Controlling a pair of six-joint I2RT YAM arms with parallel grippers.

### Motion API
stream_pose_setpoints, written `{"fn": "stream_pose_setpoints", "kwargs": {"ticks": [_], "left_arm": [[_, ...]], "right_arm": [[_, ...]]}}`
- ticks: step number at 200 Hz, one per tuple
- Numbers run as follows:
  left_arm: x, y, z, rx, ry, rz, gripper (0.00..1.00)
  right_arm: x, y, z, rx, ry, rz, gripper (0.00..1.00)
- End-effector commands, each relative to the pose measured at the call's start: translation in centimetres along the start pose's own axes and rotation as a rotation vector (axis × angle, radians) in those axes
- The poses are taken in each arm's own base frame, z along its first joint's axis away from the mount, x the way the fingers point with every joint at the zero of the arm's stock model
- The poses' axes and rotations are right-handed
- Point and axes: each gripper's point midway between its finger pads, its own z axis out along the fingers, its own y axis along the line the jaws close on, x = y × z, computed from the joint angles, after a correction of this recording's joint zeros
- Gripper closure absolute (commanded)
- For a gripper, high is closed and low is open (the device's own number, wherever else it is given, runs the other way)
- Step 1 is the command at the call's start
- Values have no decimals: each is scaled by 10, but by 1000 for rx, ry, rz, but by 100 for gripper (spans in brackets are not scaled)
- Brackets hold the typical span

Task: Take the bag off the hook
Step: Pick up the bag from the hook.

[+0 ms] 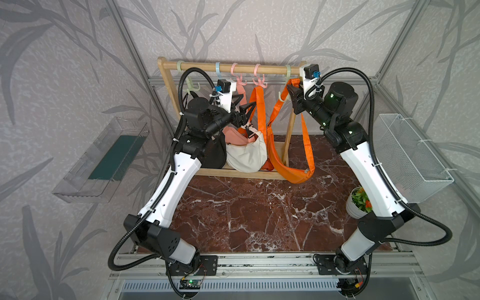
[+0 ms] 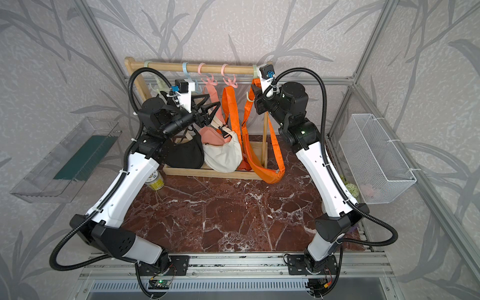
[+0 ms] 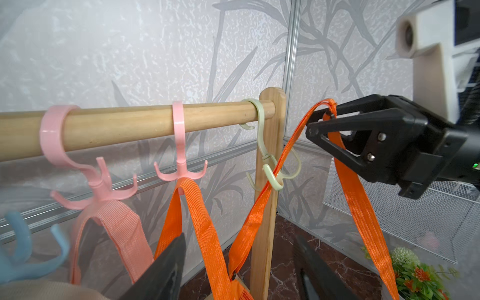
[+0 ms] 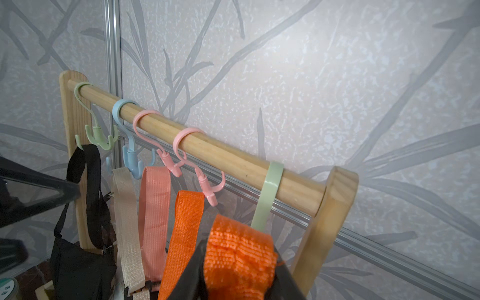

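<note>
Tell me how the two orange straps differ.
The hooked strap hangs from a pink hook; the gripped strap is pinched in the right gripper, beside the green hook. The hooked strap's sides hang close together; the gripped strap's splay wide. Both are orange webbing.

I find no word, brand or number that I can read. The small jar [image 2: 155,181] on the desk beside my left arm carries a yellow printed label, but its print is too small to make out in a top view. In my right wrist view, a round lid [image 4: 5,288] at the frame's edge shows a few teal letters, too blurred to read.
</note>
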Motion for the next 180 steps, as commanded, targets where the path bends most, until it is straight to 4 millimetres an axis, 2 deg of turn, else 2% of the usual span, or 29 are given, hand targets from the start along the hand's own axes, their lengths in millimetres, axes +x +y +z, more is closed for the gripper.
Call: {"fn": "stream_pose_setpoints", "kwargs": {"ticks": [1, 33, 99, 119, 143, 180], "left_arm": [[-1, -4, 10, 44, 29, -6, 32], [-8, -3, 20, 59, 5, -17, 32], [-3, 0, 26, 47, 13, -9, 32], [-4, 0, 26, 41, 8, -4, 32], [-1, 11, 31, -5, 10, 0, 32], [6, 13, 41, -5, 15, 2, 35]], "right_arm": [[-6, 5, 9, -23, -9, -47, 87], [-11, 2, 22, -15, -17, -74, 87], [-8, 6, 50, 17, -31, -95, 87], [-2, -5, 58, 110, -5, -118, 87], [1, -22, 60, 228, 19, -120, 87], [-11, -33, 53, 289, -1, -152, 87]]}}
